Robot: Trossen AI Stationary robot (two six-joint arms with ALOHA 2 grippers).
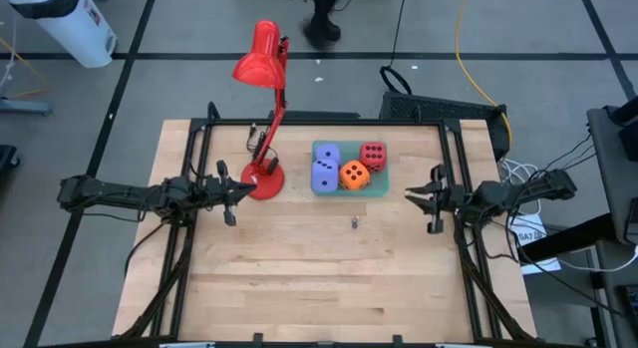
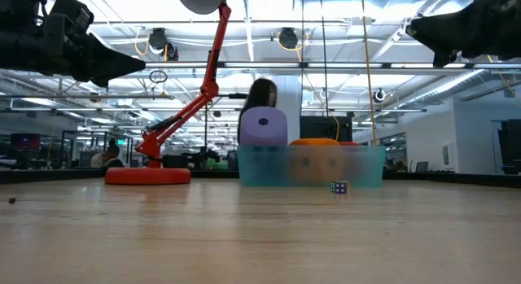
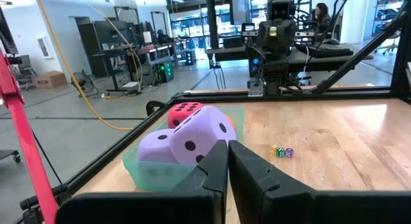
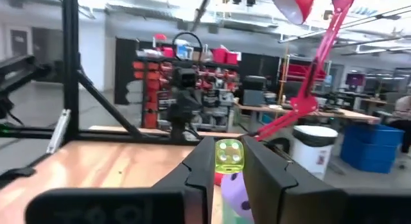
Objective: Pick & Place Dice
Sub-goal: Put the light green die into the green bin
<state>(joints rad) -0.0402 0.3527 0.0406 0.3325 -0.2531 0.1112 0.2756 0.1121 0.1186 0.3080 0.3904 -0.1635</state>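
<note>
Wooden table [image 1: 319, 278] carries a teal tray [image 1: 382, 188] holding four large dice [image 1: 355, 174], beside a red lamp [image 1: 263, 174]. Right gripper [image 4: 229, 163] — raised at the table's right side — is clamped on a small yellow-green die [image 4: 229, 156]. Left gripper [image 3: 227, 150] hangs at the left side, fingers together, holding nothing.

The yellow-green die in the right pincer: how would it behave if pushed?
The die, tiny and glossy in the right pincer, is probably light and hard. Its flat faces suggest it would slide or tumble, not roll far.
</note>
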